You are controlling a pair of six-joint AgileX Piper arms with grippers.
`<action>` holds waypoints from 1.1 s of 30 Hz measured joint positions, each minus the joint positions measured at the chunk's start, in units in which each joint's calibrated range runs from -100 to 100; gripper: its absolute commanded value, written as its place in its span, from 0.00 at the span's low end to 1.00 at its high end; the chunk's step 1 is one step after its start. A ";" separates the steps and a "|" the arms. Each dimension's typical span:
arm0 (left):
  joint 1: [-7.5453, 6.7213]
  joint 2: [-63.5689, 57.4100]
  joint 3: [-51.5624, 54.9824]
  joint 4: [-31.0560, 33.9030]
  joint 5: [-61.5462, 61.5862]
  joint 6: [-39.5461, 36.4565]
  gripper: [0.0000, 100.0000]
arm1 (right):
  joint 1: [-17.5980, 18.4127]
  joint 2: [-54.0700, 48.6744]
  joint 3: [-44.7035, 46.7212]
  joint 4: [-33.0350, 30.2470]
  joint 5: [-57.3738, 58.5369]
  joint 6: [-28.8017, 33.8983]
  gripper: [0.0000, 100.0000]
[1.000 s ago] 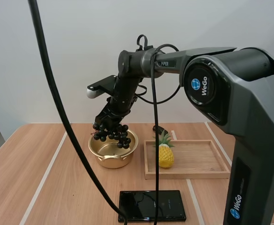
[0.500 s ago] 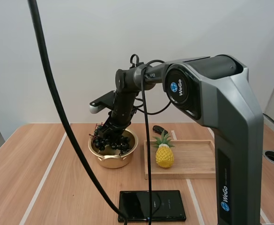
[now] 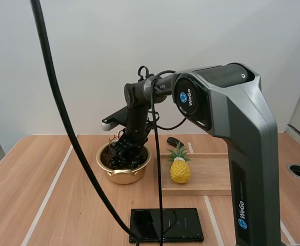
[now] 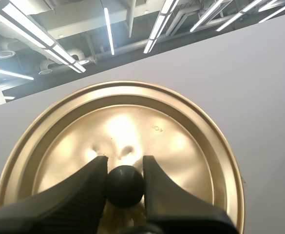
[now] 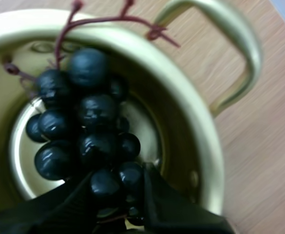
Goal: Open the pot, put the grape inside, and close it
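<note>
Grapes [image 5: 91, 117] pinched at the bunch's near end between the fingers of the right gripper [image 5: 117, 178], which is clenched on them. Bunch hangs inside the pot [image 5: 203, 146] straight ahead of that gripper, red stem ends sticking over the far rim. Cannot tell if the lowest grapes touch the pot floor. Pot handle [image 5: 239, 58] lies beyond the gripper, bare surface [image 5: 264, 146] beside it. High view: right arm reaches down into the open pot, gripper inside the rim. Left gripper [image 4: 125, 161] is grasping the black knob [image 4: 124, 186] of the lid [image 4: 181, 141], one finger on each side, gold disc just past the fingertips, lid off the pot. To the right gripper's right, a wooden tray [image 3: 211, 177] with a pineapple [image 3: 180, 170] at the end just beside the pot. Black phone [image 3: 165, 224] lies flat on the surface, nearer the arm base than the gripper.
</note>
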 measured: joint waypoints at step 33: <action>0.00 0.00 0.00 0.00 0.23 0.00 0.00 | 0.00 -0.12 -0.27 3.07 5.94 3.09 1.00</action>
